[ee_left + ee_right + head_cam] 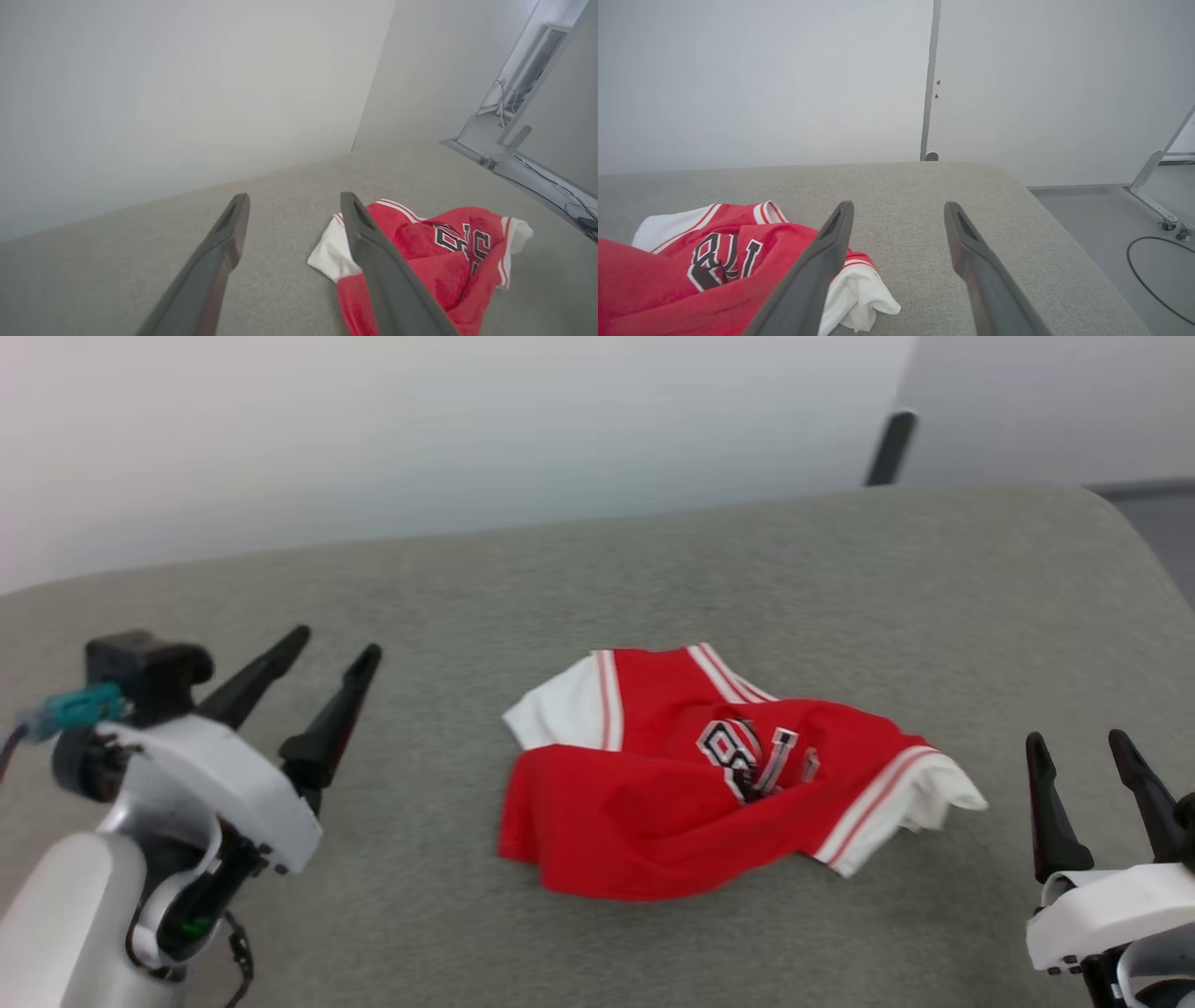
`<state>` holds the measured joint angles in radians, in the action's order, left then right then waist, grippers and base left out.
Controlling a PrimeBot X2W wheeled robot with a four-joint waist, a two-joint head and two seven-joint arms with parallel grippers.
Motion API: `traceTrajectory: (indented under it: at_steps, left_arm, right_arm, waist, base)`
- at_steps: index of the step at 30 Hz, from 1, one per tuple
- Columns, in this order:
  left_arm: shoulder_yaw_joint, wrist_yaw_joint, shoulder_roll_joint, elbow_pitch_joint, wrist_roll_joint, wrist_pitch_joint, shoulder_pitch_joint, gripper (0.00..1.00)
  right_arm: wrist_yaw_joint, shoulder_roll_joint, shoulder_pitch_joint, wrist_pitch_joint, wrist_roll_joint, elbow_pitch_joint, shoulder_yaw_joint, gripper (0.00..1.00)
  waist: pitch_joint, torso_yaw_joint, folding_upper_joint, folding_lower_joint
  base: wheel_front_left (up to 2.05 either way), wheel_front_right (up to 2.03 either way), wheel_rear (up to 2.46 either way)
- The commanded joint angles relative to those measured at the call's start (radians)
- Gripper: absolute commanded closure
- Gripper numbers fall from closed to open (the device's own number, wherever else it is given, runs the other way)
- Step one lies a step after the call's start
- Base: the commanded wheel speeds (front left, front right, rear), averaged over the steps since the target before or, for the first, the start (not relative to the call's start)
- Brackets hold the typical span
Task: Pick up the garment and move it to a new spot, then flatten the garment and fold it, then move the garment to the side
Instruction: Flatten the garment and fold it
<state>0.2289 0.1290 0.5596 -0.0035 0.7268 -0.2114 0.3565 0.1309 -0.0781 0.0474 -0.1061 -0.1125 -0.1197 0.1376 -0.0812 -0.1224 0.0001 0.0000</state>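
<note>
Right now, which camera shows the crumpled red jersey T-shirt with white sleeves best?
The head view: the whole red jersey T-shirt lies unobstructed. In both wrist views a dark finger hides part of it.

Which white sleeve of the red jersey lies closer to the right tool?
The crumpled sleeve at the right end of the jersey in the head view, beside the right tool; the flatter sleeve lies toward the left tool.

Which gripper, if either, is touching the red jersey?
Apart, both: head view shows bare grey surface between the jersey and the left gripper, likewise the right gripper.
</note>
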Motion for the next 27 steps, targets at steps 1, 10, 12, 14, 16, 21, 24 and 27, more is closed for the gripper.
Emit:
traceTrajectory:
  at_steps: [1, 10, 12, 14, 16, 21, 24, 27]
  left_arm:
    - [0.009, 0.002, 0.003, -0.002, 0.010, -0.014, 0.017, 0.00]
    - [0.088, 0.001, 0.025, 0.070, 0.101, -0.249, 0.153, 0.00]
    - [0.105, 0.001, 0.027, 0.092, 0.116, -0.301, 0.193, 0.00]
    - [0.121, 0.000, 0.031, 0.117, 0.120, -0.349, 0.224, 0.00]
    - [0.137, -0.002, 0.036, 0.141, 0.122, -0.394, 0.257, 0.00]
    - [0.166, -0.006, 0.053, 0.202, 0.110, -0.477, 0.323, 0.00]
    - [0.177, -0.016, 0.061, 0.240, 0.108, -0.520, 0.345, 0.00]
    - [0.186, -0.024, 0.076, 0.275, 0.105, -0.558, 0.358, 0.00]
  right_arm:
    - [0.000, 0.005, -0.002, 0.017, 0.003, 0.002, -0.002, 0.00]
    - [0.000, 0.025, 0.047, 0.091, 0.006, 0.024, -0.051, 0.00]
    - [0.000, 0.026, 0.054, 0.103, -0.003, 0.027, -0.058, 0.00]
    - [0.000, 0.028, 0.060, 0.117, -0.016, 0.033, -0.067, 0.00]
    - [0.000, 0.029, 0.068, 0.132, -0.034, 0.044, -0.077, 0.00]
    - [0.000, 0.029, 0.086, 0.183, -0.065, 0.076, -0.112, 0.00]
    - [0.000, 0.029, 0.096, 0.215, -0.085, 0.093, -0.132, 0.00]
    - [0.000, 0.028, 0.107, 0.246, -0.095, 0.111, -0.144, 0.00]
  waist:
    - [-0.023, -0.060, -0.0001, 0.0000]
    - [-0.096, -0.149, -0.0001, 0.0000]
    - [-0.113, -0.162, -0.0001, 0.0000]
    - [-0.133, -0.179, -0.0001, 0.0000]
    - [-0.152, -0.196, -0.0001, 0.0000]
    - [-0.202, -0.240, -0.0001, 0.0000]
    - [-0.227, -0.264, -0.0001, 0.0000]
    - [-0.248, -0.283, -0.0001, 0.0000]
  base:
    - [0.00, 0.00, 0.00]
    - [0.00, 0.00, 0.00]
    - [0.00, 0.00, 0.00]
    - [0.00, 0.00, 0.00]
    - [0.00, 0.00, 0.00]
    - [0.00, 0.00, 0.00]
    - [0.00, 0.00, 0.00]
    - [0.00, 0.00, 0.00]
